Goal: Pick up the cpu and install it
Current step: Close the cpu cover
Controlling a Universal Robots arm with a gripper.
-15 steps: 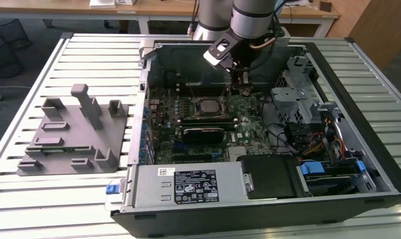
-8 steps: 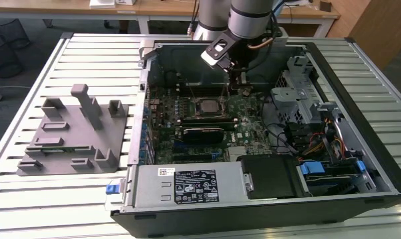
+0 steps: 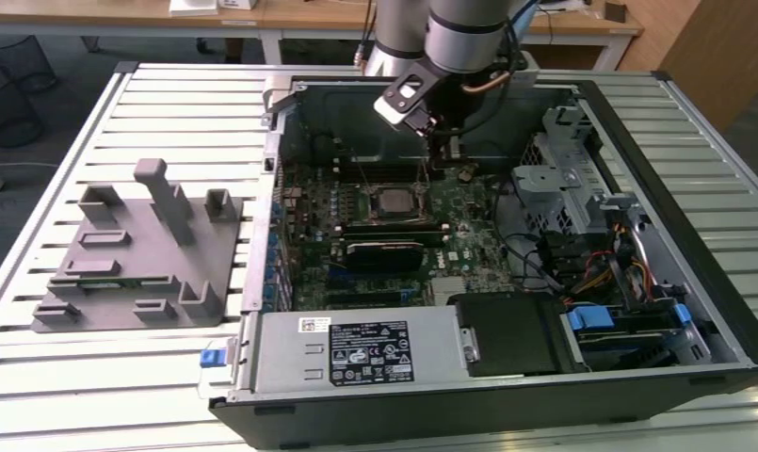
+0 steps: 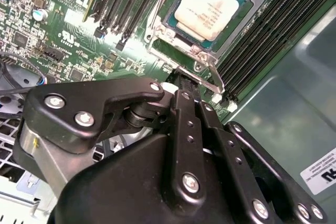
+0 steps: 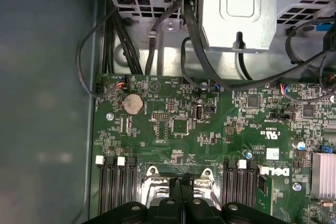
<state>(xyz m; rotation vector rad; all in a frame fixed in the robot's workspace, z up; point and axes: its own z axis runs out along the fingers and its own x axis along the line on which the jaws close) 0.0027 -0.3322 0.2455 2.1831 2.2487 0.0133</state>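
Observation:
The cpu (image 3: 392, 200) lies flat in the motherboard socket inside the open computer case (image 3: 680, 122). In the second wrist view its pale silver top (image 4: 210, 4) sits within the metal socket frame (image 4: 157, 31). My gripper (image 3: 444, 143) hangs over the board just beyond the socket, at the back of the case. In both wrist views its black fingers are pressed together with nothing between them, the gripper (image 4: 185, 77) tip close to the socket's edge and its metal lever (image 4: 214, 80). The first wrist view has the gripper (image 5: 181, 183) right above the socket frame (image 5: 152, 171).
A grey plastic fixture (image 3: 140, 245) with upright posts stands on the slatted table on the exterior view's left. Inside the case are a black heatsink block (image 3: 385, 252), memory slots (image 4: 126, 3), a power supply (image 3: 353, 350), a drive cage (image 3: 567, 160) and loose cables (image 3: 592, 273).

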